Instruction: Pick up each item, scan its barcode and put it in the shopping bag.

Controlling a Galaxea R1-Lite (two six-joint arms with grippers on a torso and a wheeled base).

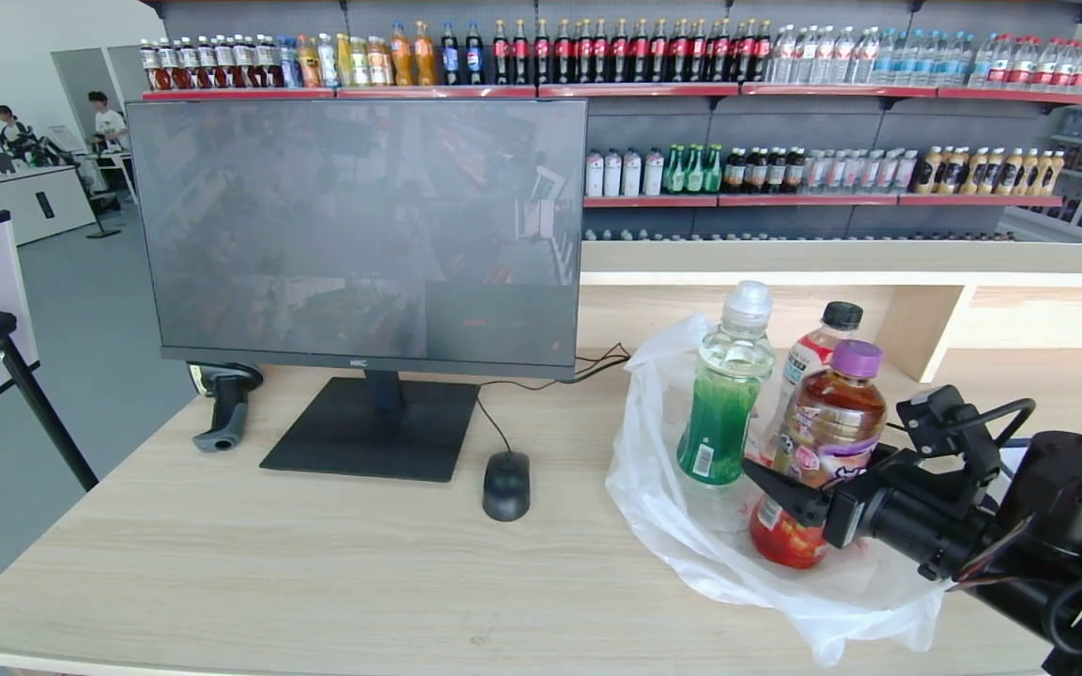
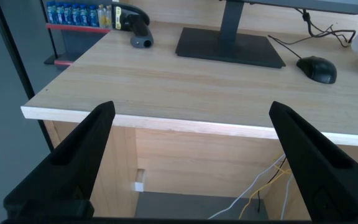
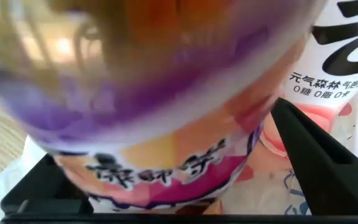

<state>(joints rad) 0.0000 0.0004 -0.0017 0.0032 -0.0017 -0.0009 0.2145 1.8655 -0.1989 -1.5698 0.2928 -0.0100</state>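
The pale wooden table (image 1: 222, 563) lies under my right pincer (image 1: 785, 488), the dark flat monitor (image 1: 363, 235) well off to its left. Directly below it spreads the white plastic shopping bag (image 1: 672, 526). My right pincer sits around the lower half of the purple-capped amber bottle (image 1: 832, 422), which stands nearly upright in the bag, its long axis crossing my grip. I do not clamp it but merely flank it. A green bottle (image 1: 724, 404) stands just beside it. My left pincer (image 2: 188, 118) gapes wide off the table edge, well apart, so I judge this one my right arm's work.
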